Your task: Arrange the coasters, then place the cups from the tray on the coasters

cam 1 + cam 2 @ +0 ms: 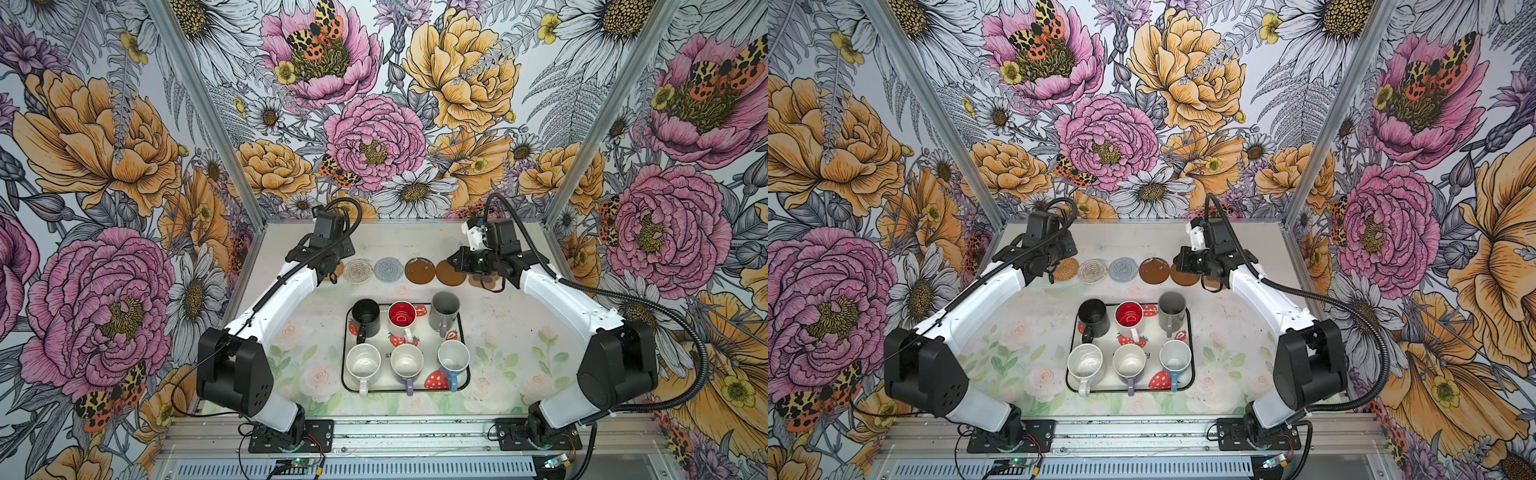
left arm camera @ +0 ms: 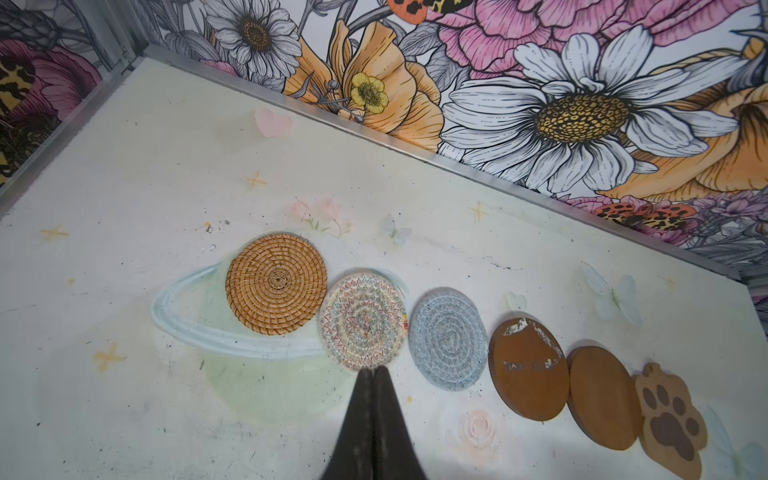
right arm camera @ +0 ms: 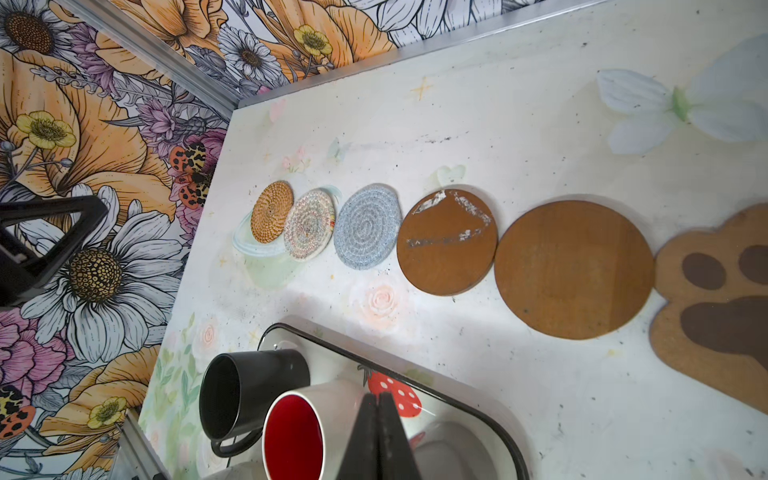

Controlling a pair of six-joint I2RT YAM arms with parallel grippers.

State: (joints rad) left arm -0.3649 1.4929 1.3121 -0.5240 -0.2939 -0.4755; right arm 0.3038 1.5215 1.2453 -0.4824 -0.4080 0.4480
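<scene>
Six coasters lie in a row at the back of the table: tan rattan [image 2: 276, 284], cream woven [image 2: 363, 323], grey-blue [image 2: 448, 338], two brown rounds [image 2: 528, 370] [image 2: 604, 398] and a tan paw [image 2: 671, 419]. In front, the strawberry tray [image 1: 344, 365] holds six upright cups: black [image 1: 365, 318], white with red inside [image 1: 402, 318], grey [image 1: 444, 309], white [image 1: 363, 363], lilac [image 1: 407, 363] and light blue [image 1: 453, 359]. My left gripper [image 2: 374, 368] is shut and empty, its tips near the cream coaster's edge. My right gripper [image 3: 378, 395] is shut and empty, above the row's right end.
Floral walls with aluminium posts [image 1: 208, 112] close the back and both sides. The left arm [image 1: 291, 286] covers part of the rattan coaster in a top view. The right arm [image 1: 552, 299] covers much of the paw coaster. Arm bases [image 1: 291, 436] stand on the front rail.
</scene>
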